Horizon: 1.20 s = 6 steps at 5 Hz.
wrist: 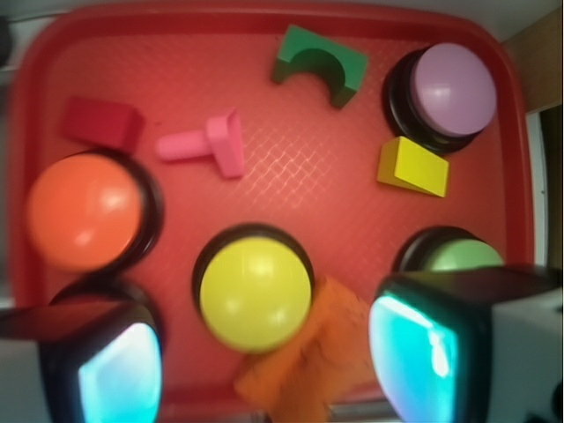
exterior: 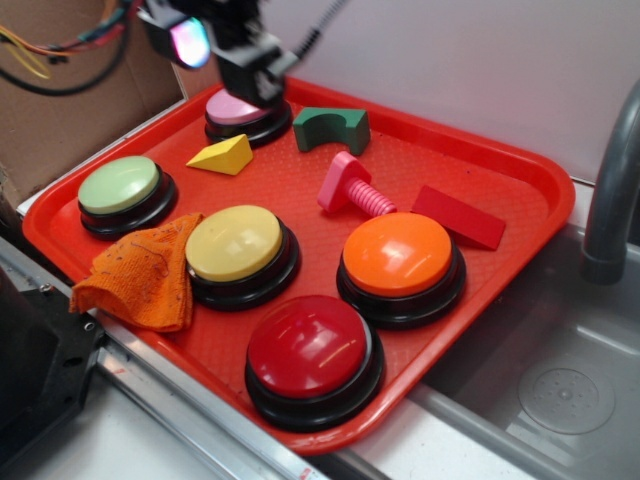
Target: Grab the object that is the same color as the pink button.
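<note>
The object, a small pink toy bolt (exterior: 352, 188) (wrist: 207, 145), lies on its side in the middle of the red tray (exterior: 520, 180), with its ribbed shaft toward the red wedge. The pink button (exterior: 235, 108) (wrist: 454, 88), pale lilac on a black base, stands at the tray's far left corner. My gripper (exterior: 225, 50) (wrist: 264, 370) hangs high above the tray's left part, roughly over the yellow button and well apart from the bolt. It is open, its two glowing cyan pads (wrist: 414, 352) set wide with nothing between them.
On the tray also stand the orange button (exterior: 400, 255), yellow button (exterior: 235, 243), red button (exterior: 308, 347) and green button (exterior: 120, 185), plus a green arch block (exterior: 332, 128), yellow wedge (exterior: 224, 155), red wedge (exterior: 458, 216) and orange cloth (exterior: 140, 275). A sink with a grey faucet (exterior: 610, 200) lies to the right.
</note>
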Tool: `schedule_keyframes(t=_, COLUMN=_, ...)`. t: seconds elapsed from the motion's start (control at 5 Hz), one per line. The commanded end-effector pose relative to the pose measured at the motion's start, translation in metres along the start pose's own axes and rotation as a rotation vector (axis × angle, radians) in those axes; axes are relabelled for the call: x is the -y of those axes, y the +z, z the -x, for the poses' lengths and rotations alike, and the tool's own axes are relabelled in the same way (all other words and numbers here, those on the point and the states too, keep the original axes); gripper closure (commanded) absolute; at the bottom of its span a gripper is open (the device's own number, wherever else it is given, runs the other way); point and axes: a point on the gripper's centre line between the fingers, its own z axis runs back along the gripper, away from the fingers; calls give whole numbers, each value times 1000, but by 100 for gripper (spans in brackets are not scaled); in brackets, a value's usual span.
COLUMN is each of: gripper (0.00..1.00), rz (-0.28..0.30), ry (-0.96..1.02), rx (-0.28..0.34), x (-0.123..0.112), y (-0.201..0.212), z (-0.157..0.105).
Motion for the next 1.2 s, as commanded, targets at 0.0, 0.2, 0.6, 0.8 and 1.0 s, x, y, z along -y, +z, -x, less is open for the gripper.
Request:
schedule_keyframes(t=0.0, gripper=0, rz=-17, ry=110, rx=82, x=22, y=-29, z=-50)
schedule_keyframes(t=0.2, gripper=0, rz=-22, ry=117, rx=66, x=29, y=-45, z=-52)
schedule_keyframes(t=0.6, gripper=0, rz=-25, ry=173, rx=19, x=19, y=-69, z=-55)
schedule_keyframes(t=0.8, gripper=0, rz=-27, ry=200, rx=-1, x=12, y=-77, z=-56)
schedule_keyframes(t=1.0, gripper=0, rz=-17, ry=215, rx=-20, x=2, y=-88, z=-65)
